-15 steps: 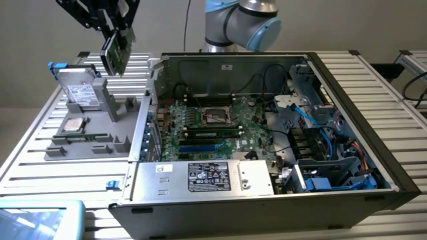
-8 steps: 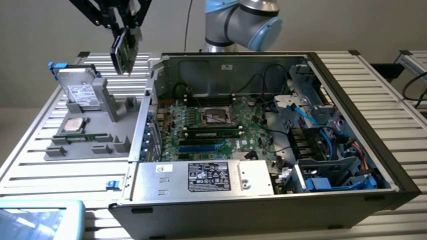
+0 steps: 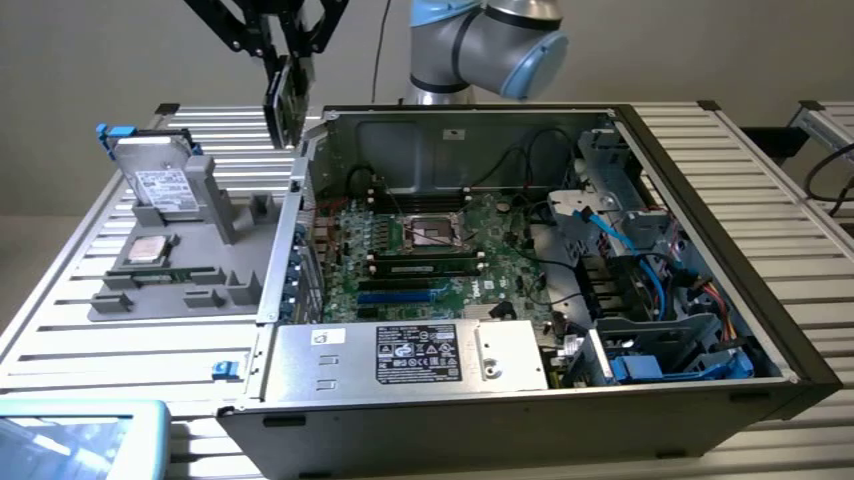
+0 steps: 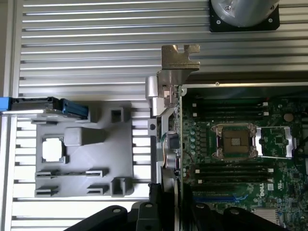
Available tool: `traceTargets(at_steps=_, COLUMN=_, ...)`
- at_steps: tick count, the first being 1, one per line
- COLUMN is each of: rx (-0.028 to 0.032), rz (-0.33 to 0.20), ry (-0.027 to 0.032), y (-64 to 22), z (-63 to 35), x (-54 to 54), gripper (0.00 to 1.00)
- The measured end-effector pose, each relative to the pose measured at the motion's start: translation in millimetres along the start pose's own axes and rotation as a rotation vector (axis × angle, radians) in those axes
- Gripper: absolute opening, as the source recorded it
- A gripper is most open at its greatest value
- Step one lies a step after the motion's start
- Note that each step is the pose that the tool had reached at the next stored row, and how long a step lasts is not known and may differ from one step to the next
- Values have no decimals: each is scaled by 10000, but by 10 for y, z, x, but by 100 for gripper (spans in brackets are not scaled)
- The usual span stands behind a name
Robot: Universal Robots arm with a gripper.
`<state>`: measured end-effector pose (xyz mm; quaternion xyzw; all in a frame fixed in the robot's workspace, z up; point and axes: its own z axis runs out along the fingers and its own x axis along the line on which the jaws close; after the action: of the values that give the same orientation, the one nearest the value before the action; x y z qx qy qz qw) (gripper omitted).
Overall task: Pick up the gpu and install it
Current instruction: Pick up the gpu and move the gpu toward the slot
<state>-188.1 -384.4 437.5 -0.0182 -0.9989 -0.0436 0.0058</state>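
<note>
The gpu [image 3: 284,105] hangs on edge in the air above the seam between the grey parts holder and the open computer case, near the case's rear corner. My gripper [image 3: 284,45] is shut on its upper edge. In the wrist view the gpu [image 4: 168,125] shows edge-on with its metal bracket [image 4: 179,57] at the far end, lined up along the case wall beside the motherboard [image 4: 231,159]. The gripper [image 4: 169,211] clamps the card at its near end.
The open computer case [image 3: 721,230] holds the motherboard [image 3: 427,250], a power supply [image 3: 414,355] and blue cables. At the exterior view's left, the grey holder [image 3: 187,300] carries a silver hard drive [image 3: 163,185], a processor [image 3: 147,250] and a memory stick [image 3: 167,272]. The arm's base [image 3: 467,50] stands behind the case.
</note>
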Motion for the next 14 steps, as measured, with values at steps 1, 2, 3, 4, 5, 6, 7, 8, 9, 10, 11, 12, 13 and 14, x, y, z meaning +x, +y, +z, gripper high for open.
traceTargets(at_steps=1, rx=1, rz=1, ry=10, y=-9, z=-1, x=-46, gripper=28)
traceTargets(at_steps=2, rx=1, rz=1, ry=18, y=-17, z=-1, x=-89, gripper=28)
traceTargets(at_steps=3, rx=1, rz=1, ry=21, y=-26, z=2, x=-131, gripper=28)
traceTargets(at_steps=4, rx=0, rz=2, ry=22, y=-38, z=7, x=-176, gripper=28)
traceTargets(at_steps=5, rx=0, rz=1, ry=22, y=-51, z=19, x=-216, gripper=28)
traceTargets(at_steps=6, rx=-1, rz=1, ry=21, y=-65, z=35, x=-256, gripper=28)
traceTargets(at_steps=7, rx=-1, rz=2, ry=22, y=-78, z=51, x=-293, gripper=28)
traceTargets(at_steps=8, rx=0, rz=1, ry=23, y=-92, z=68, x=-330, gripper=28)
traceTargets(at_steps=9, rx=0, rz=1, ry=22, y=-101, z=84, x=-359, gripper=28)
traceTargets(at_steps=10, rx=0, rz=2, ry=22, y=-108, z=102, x=-386, gripper=28)
traceTargets(at_steps=11, rx=0, rz=1, ry=22, y=-115, z=119, x=-413, gripper=28)
traceTargets(at_steps=12, rx=0, rz=2, ry=22, y=-121, z=136, x=-442, gripper=28)
traceTargets(at_steps=13, rx=1, rz=1, ry=23, y=-126, z=153, x=-471, gripper=28)
traceTargets(at_steps=14, rx=1, rz=2, ry=23, y=-132, z=171, x=-504, gripper=28)
